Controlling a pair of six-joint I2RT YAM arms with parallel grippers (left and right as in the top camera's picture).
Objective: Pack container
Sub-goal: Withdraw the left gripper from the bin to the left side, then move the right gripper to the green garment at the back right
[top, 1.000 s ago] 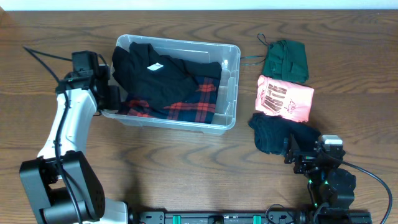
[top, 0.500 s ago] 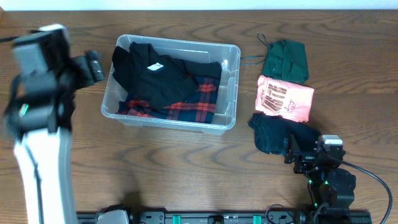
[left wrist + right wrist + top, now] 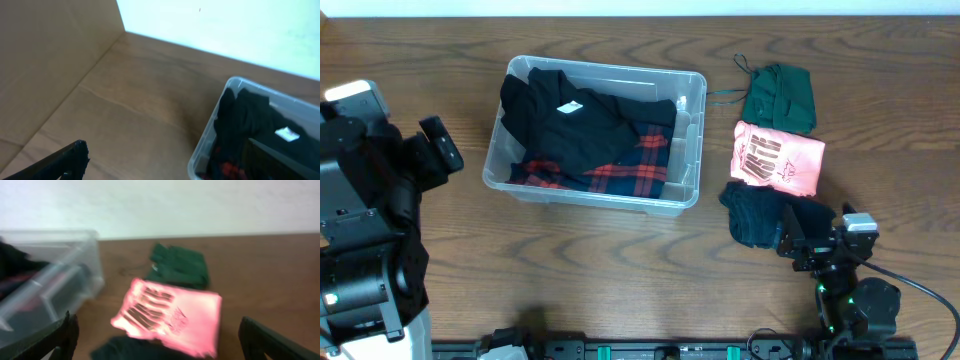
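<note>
Left of the container [image 3: 692,95], the left gripper [image 3: 165,150] hangs wide and empty, seemingly keeping the bin's mouth free. The container, mid-table [image 3: 620,270], holds a black garment [image 3: 570,125] over plaid cloth [image 3: 640,170]. To its right wait green [image 3: 780,98], pink [image 3: 778,158] and dark [image 3: 760,215] garments. The right gripper [image 3: 157,330], spread wide and empty, faces them, probably for the next pick.

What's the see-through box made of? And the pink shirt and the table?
The container looks like hard clear plastic, a bit shiny: you can see the clothes through its walls. The pink shirt looks like soft cloth, maybe cotton, matte and folded flat. The table looks like dark wood, or a wood-look coating: grain lines run across it.
</note>
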